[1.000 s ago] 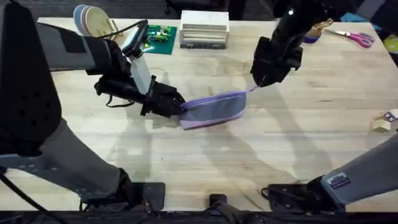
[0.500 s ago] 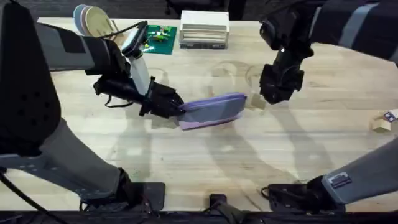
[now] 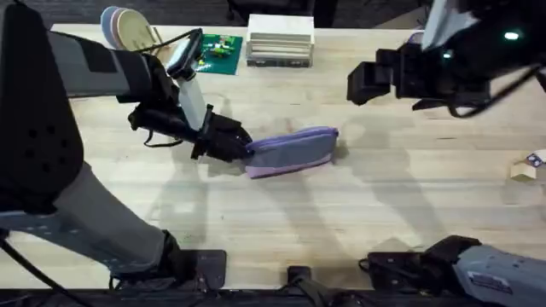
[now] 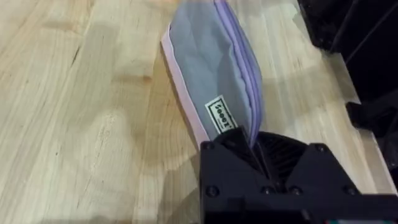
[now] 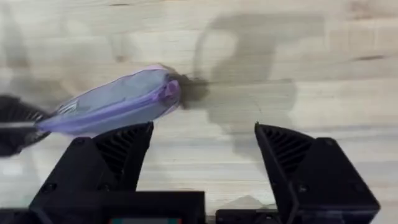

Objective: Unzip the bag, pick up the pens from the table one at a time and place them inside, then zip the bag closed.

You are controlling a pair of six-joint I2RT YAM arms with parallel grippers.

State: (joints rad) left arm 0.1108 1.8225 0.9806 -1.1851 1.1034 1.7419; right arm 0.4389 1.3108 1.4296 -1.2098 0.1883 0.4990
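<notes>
The bag [image 3: 293, 151] lies near the centre of the desk [image 3: 341, 222]. The left end effector [image 3: 237, 145] is clenched on the bag's nine o'clock end. The right end effector [image 5: 202, 155] hangs released above the desk, toward two o'clock from the bag.

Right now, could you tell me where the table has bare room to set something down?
The near half of the table, in front of the bag, is bare wood. The far edge is crowded: white box, green board. The left gripper pinches the bag's end.
</notes>
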